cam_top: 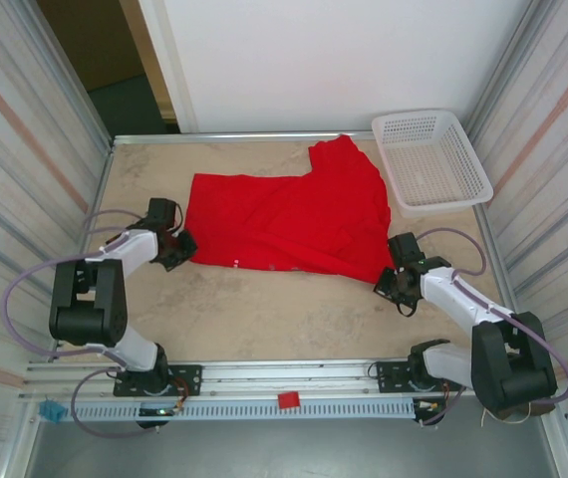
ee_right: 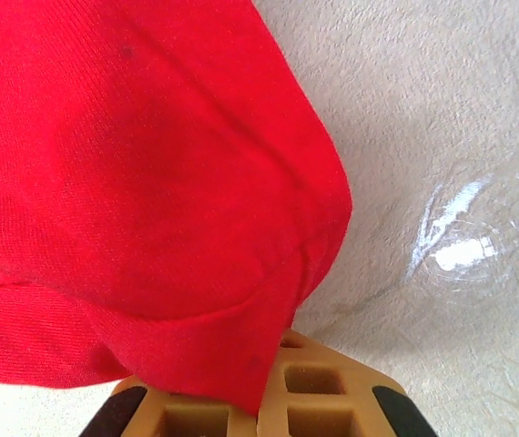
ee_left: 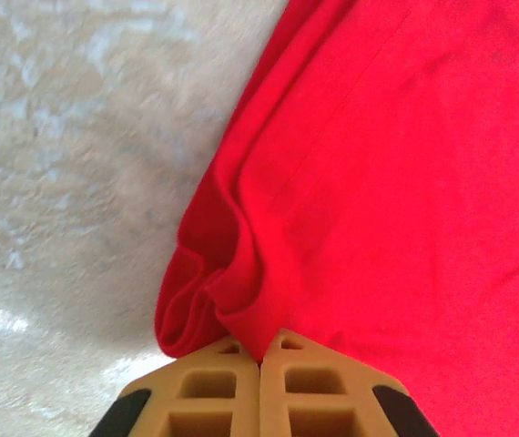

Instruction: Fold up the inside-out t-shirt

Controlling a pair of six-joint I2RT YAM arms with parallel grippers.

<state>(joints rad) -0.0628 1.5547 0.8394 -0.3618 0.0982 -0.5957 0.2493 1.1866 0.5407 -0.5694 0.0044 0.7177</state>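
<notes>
The bright red inside-out t-shirt (cam_top: 289,214) lies spread flat across the middle of the tan table, one part reaching toward the back edge. My left gripper (cam_top: 177,247) sits at its near left corner, shut on a bunched fold of the red cloth (ee_left: 241,300) that runs down between the tan fingers (ee_left: 214,391). My right gripper (cam_top: 396,282) is at the near right corner, its jaws also shut on the t-shirt (ee_right: 150,209), whose hem drapes over the left one of its fingers (ee_right: 319,401).
A white plastic basket (cam_top: 431,157) stands at the back right corner, close to the shirt's right edge. Metal rails border the table (cam_top: 264,309) on the sides and front. Bare tabletop lies between the shirt and the arm bases.
</notes>
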